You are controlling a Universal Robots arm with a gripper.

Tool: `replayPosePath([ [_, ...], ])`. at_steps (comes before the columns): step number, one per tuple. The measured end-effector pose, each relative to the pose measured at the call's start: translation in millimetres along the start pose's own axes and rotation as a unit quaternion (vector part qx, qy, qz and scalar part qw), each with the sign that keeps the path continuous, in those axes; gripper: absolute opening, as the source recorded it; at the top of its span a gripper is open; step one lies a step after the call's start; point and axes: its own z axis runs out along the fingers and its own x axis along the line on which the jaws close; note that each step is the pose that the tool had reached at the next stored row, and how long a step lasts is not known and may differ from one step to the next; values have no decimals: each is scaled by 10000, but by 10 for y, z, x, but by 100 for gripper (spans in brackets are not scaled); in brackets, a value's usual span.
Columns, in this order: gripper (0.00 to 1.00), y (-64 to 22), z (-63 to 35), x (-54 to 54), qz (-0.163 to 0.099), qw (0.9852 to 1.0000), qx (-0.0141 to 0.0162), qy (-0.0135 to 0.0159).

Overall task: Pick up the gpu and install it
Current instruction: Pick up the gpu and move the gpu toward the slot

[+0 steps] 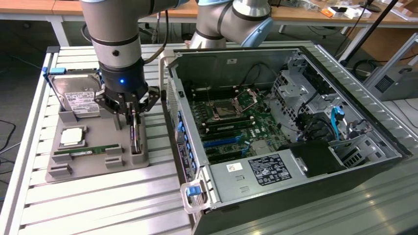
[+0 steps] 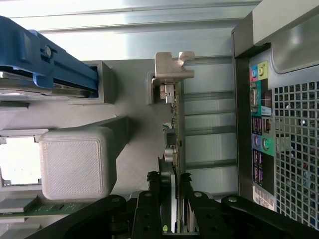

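The gpu (image 1: 134, 139) is a thin dark card standing on edge in a slot of the grey holder (image 1: 91, 166) on the exterior view's left, beside the open computer case (image 1: 274, 122). My gripper (image 1: 133, 116) hangs straight above it, with one finger on each side of the card's upper edge. In the wrist view the black fingers (image 2: 154, 199) press against the gpu (image 2: 175, 144) from both sides, and its silver bracket (image 2: 172, 67) rests at the far end of the holder. The card still sits in its slot.
In the same holder are a hard drive (image 1: 77, 98) with a blue rail, a CPU (image 1: 70, 137) and a green RAM stick (image 1: 85, 151). The motherboard (image 1: 235, 117) lies inside the case, with blue slots (image 1: 219, 142) near its front. The case's back panel (image 2: 279, 149) is close beside the card.
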Motion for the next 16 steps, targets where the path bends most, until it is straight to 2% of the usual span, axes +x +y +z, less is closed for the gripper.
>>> replayPosePath([
  [16, 27, -1, -29, -1, 0, 10000, 0, 0],
])
